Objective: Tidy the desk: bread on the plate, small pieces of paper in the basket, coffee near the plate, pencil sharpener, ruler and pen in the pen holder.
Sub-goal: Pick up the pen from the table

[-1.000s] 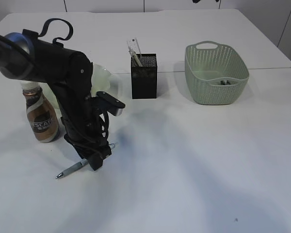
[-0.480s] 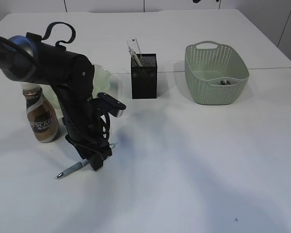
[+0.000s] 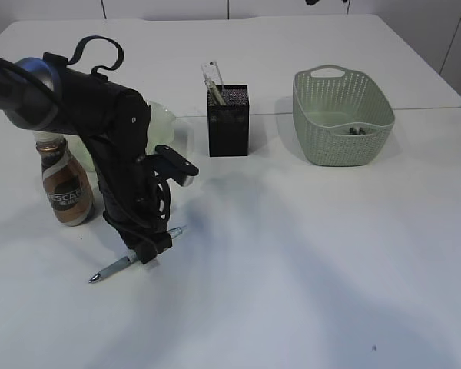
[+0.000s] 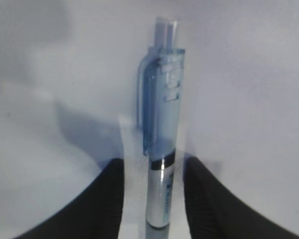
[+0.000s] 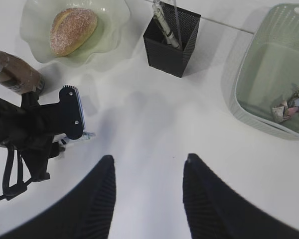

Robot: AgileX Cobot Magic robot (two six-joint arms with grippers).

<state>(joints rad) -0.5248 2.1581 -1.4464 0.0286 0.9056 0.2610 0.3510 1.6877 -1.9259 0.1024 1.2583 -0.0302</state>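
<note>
A pale blue and silver pen [image 3: 111,269] [image 4: 162,139] lies on the white table. My left gripper [image 3: 146,252] [image 4: 154,160] is down over its middle, one finger on each side of the barrel. A thin gap shows on both sides, so it is open. My right gripper [image 5: 148,162] hangs high above the table, open and holding nothing. The bread [image 5: 73,30] lies on the pale green plate [image 5: 114,30] [image 3: 165,119]. The coffee bottle [image 3: 65,188] [image 5: 15,74] stands beside the plate. The ruler [image 3: 213,81] [image 5: 164,20] stands in the black pen holder [image 3: 228,123] [image 5: 170,42]. The pencil sharpener is hidden.
A green basket [image 3: 342,115] [image 5: 239,99] at the back right holds small pieces of paper [image 5: 289,105] [image 3: 356,130]. The left arm hides most of the plate in the exterior view. A second white table adjoins behind.
The left jaws have narrowed around the pen and the left wrist has shifted slightly. The pen and the right gripper have not moved.
</note>
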